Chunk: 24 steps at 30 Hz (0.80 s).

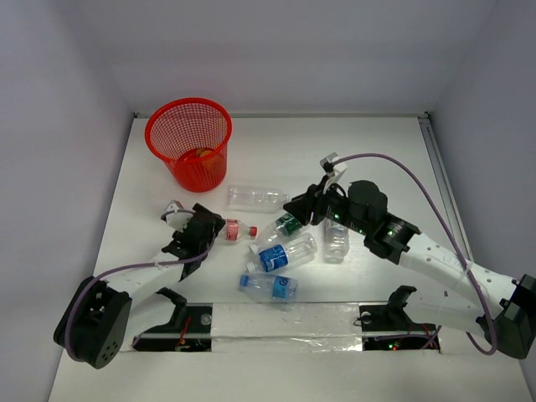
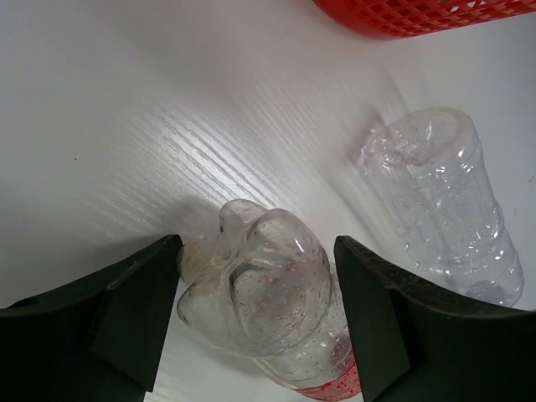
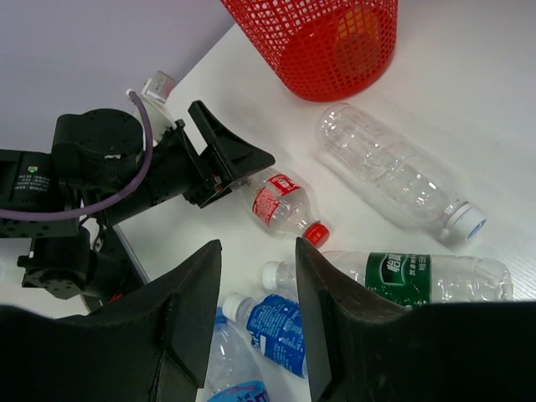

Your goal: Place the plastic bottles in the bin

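Observation:
The red mesh bin (image 1: 188,138) stands at the back left with an orange bottle (image 1: 201,155) inside. Several clear bottles lie on the table: an unlabelled one (image 1: 257,198), a red-label one (image 1: 234,229), a green-label one (image 1: 286,224), two blue-label ones (image 1: 285,254) (image 1: 270,286), and one (image 1: 336,239) under the right arm. My left gripper (image 2: 255,310) is open, with its jaws on either side of the base of the red-label bottle (image 2: 260,285). My right gripper (image 3: 258,251) is open and empty, above the bottle necks near the green-label bottle (image 3: 419,276).
The bin's base (image 2: 419,12) shows at the top of the left wrist view, with the unlabelled bottle (image 2: 444,201) to the right. The right wrist view shows the bin (image 3: 322,42), the left arm (image 3: 126,167) and a blue-label bottle (image 3: 272,331). A side rail (image 1: 440,167) runs along the table's right edge.

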Available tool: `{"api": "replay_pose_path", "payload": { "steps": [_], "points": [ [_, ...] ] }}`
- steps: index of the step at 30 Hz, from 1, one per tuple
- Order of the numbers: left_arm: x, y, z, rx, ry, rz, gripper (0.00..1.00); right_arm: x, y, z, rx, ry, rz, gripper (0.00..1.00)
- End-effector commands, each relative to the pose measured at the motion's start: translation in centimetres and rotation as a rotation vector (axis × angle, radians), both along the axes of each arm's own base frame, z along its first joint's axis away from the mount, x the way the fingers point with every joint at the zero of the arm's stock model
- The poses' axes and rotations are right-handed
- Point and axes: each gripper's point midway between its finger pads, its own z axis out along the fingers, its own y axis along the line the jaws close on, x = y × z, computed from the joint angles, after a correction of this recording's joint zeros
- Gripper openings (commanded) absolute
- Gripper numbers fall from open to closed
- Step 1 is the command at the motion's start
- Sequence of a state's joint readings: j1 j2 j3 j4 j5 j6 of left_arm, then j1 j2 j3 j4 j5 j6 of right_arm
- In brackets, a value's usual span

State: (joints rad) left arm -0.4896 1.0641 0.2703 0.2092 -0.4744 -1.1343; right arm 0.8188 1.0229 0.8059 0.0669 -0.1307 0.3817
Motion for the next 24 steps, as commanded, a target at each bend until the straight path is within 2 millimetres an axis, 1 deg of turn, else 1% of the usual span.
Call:
{"api": "replay_pose_path", "payload": {
  "steps": [1,3,4,5,7,10,11,13,14,16,17,18,19,20,21,23,24],
  "points": [
    [1.1,0.3,1.4,0.004,-0.057,0.039,0.67,-0.1,0.4,1.3,0.044,-0.045,0.016,0.46],
    [1.2,0.5,1.8,0.0,-0.072,0.052,0.64,0.0,0.4,1.2,0.043,-0.046,0.016,0.46],
    [1.3,0.7,2.0,0.0,-0.081,0.062,0.6,0.0,0.4,1.2,0.045,-0.047,0.016,0.46],
    [1.4,0.7,2.5,-0.006,-0.1,0.067,0.56,0.0,0.4,1.2,0.045,-0.047,0.016,0.46],
    [1.6,1.0,3.3,-0.006,-0.127,0.083,0.54,0.1,0.5,1.1,0.046,-0.051,0.016,0.46],
    [2.0,1.5,5.5,-0.012,-0.193,0.115,0.51,0.2,0.8,0.8,0.048,-0.051,0.022,0.46],
    [2.1,1.6,6.6,-0.023,-0.226,0.12,0.5,0.2,0.9,0.7,0.047,-0.05,0.025,0.46],
    [2.2,2.2,8.0,-0.002,-0.258,0.138,0.49,0.3,1.1,0.3,0.038,-0.044,0.027,0.46],
    [2.2,2.4,9.4,-0.008,-0.293,0.143,0.47,0.4,1.2,0.1,0.032,-0.04,0.027,0.46],
    [2.0,3.0,11.1,0.012,-0.316,0.153,0.46,0.5,1.2,0.0,0.03,-0.038,0.027,0.46],
    [1.7,3.2,12.6,0.013,-0.35,0.146,0.46,0.5,1.2,0.1,0.031,-0.039,0.026,0.45],
    [1.5,3.3,13.6,0.015,-0.362,0.137,0.45,0.6,1.2,0.0,0.029,-0.038,0.02,0.45],
    [1.2,2.9,14.3,0.011,-0.372,0.112,0.44,0.8,1.0,0.0,0.028,-0.039,0.008,0.46],
    [0.7,3.0,15.8,0.003,-0.405,0.099,0.43,0.8,0.9,0.1,0.029,-0.043,0.002,0.45],
    [0.4,3.1,16.7,0.005,-0.414,0.086,0.41,0.9,0.7,0.3,0.032,-0.048,-0.009,0.45],
    [-0.4,3.1,18.9,-0.014,-0.459,0.065,0.41,1.1,0.3,0.5,0.032,-0.055,-0.035,0.45],
    [-0.6,3.2,20.8,-0.008,-0.49,0.053,0.41,1.1,0.1,0.7,0.036,-0.06,-0.042,0.45]
  ]
}}
